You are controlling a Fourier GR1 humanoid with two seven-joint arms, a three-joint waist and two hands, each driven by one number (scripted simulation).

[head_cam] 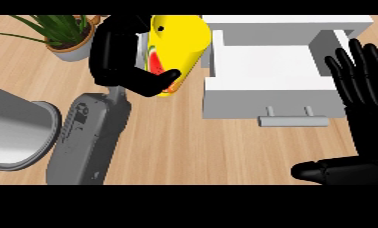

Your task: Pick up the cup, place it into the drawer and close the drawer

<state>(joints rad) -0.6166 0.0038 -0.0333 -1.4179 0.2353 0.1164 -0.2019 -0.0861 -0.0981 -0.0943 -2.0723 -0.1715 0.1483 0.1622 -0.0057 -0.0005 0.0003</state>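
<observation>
Left hand [125, 67] grasping yellow cup [177, 47] above worktop [207, 142], beside open white drawer [266, 79], right hand [358, 102] released, fingers straight, at right edge, potted plant [63, 34] top left.

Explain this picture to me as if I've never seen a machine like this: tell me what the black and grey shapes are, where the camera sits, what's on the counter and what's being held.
The camera sits at the robot's head and looks steeply down at a light wooden counter. The grey tube coming up from the lower edge is the robot's left forearm, and the black shape at its end is its left robot hand. That hand is curled round a tall yellow cup with a red and green picture on it, holding it next to an open white drawer with a grey bar handle. Nothing shows inside the drawer. At the right edge, the right robot hand is open with fingers pointing up, resting. At the top left stands a green spiky plant in a grey pot. At the left edge lies a grey metal object; I cannot tell what it is.
</observation>
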